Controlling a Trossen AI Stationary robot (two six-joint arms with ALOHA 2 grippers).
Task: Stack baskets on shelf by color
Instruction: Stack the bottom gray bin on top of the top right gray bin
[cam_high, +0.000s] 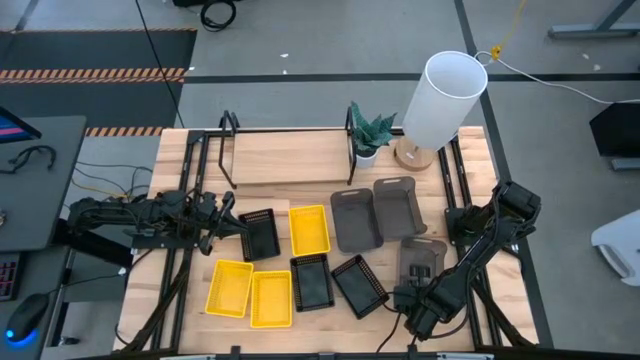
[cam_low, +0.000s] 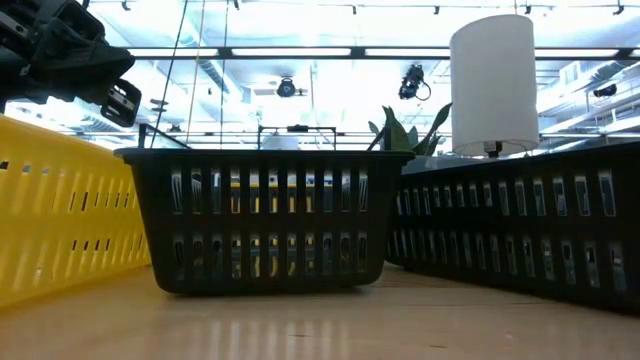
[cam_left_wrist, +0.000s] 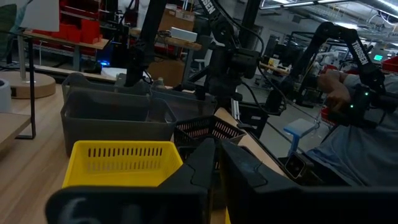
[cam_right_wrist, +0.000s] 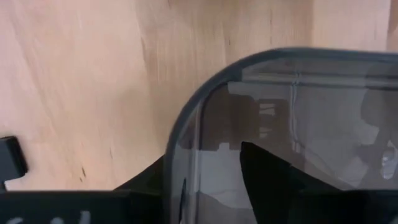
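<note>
Right gripper (cam_high: 418, 296) closing on rim of near-right grey basket (cam_high: 423, 258). Left gripper (cam_high: 240, 224) at far-left black basket (cam_high: 261, 235), fingers closed above it.

I see the shelf (cam_high: 285, 160) board bare between its black end loops, so a pincer can come down there. A small plant (cam_high: 369, 135) and a tall white lamp (cam_high: 443, 100) stand by its right end. Baskets crowd the middle of the bench (cam_high: 180, 300).
</note>
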